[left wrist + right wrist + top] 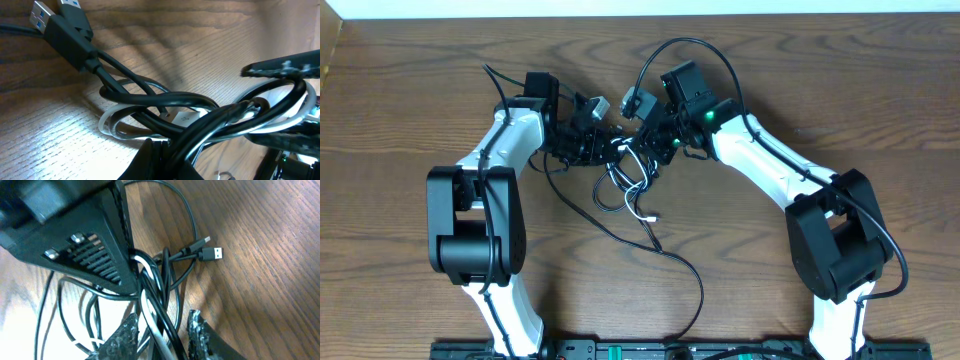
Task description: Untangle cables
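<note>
The cables [170, 99] lie knotted around the bench's [400, 100] middle; left jaws clamp them, right jaws stand apart astride some strands; grasping step, I judge; next, grip and pull apart gently.

Brown table [380, 300] (wood grain); white strip [620, 6] behind
</note>
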Controlling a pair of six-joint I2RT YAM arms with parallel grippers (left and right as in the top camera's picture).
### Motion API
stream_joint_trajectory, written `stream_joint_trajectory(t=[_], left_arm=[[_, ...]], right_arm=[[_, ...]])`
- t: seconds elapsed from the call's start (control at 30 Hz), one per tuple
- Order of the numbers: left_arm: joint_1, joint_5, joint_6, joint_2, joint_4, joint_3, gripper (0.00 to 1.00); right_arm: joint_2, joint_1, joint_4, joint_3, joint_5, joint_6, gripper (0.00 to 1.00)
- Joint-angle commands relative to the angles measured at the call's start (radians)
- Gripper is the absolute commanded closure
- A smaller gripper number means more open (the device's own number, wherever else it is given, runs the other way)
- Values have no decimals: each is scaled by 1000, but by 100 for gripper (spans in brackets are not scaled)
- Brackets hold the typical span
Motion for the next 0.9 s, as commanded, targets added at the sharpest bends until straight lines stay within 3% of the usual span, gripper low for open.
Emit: stream_joint_trajectory(t=[0.0,0.07,0.2,0.57,0.87], left_arm=[[-1,27,13,11,-2,18,92],[-1,27,13,11,-2,18,93],[-1,26,13,11,-1,18,93],[-1,-92,-38,11,6,18,93],[0,-169,-94,11,13,18,92]], right_arm=[[-26,10,8,-20,8,-16,73],[-26,12,15,-24,8,-16,77],[-26,20,23,-24,0,-16,99],[-27,8,29,-24,-199,-16,99],[-35,-87,81,-23,-559,-14,99]])
